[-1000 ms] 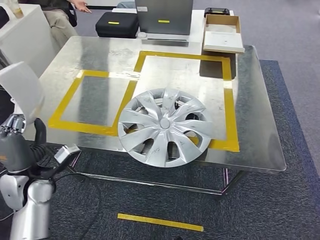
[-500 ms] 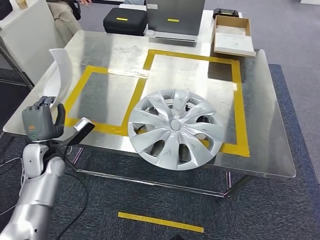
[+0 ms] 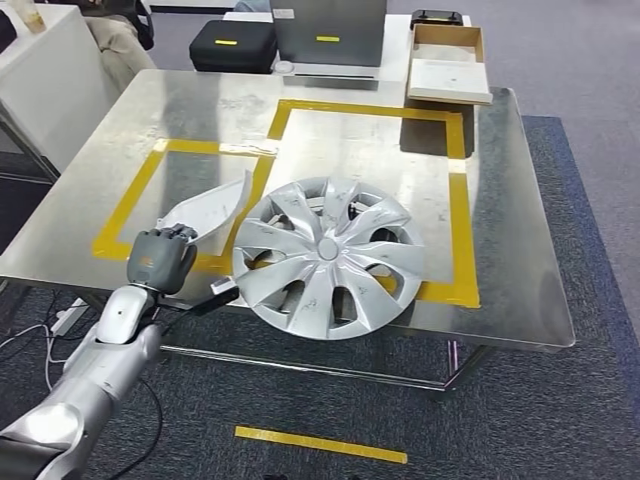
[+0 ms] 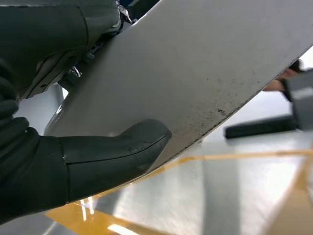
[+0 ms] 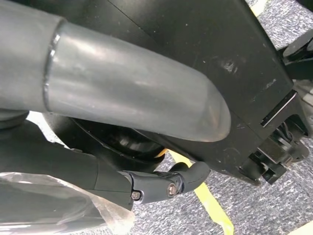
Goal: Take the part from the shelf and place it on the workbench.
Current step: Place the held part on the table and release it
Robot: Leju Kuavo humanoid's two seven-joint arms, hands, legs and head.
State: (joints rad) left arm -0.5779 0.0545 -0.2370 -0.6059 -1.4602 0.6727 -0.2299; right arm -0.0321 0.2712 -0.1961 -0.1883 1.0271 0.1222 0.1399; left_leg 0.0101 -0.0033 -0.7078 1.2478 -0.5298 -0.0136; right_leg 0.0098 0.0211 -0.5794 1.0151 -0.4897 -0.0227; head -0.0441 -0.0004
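One silver wheel cover (image 3: 328, 255) is counted on the steel workbench (image 3: 513, 260), along with one white curved part (image 3: 207, 210) and two yellow-taped rectangles (image 3: 462, 220); one cardboard box (image 3: 447, 65) and one black case (image 3: 232, 47) are on the white desk behind it.

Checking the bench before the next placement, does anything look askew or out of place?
Yes: the hubcap overhangs the workbench's near edge and lies across the yellow tape instead of inside an outline.
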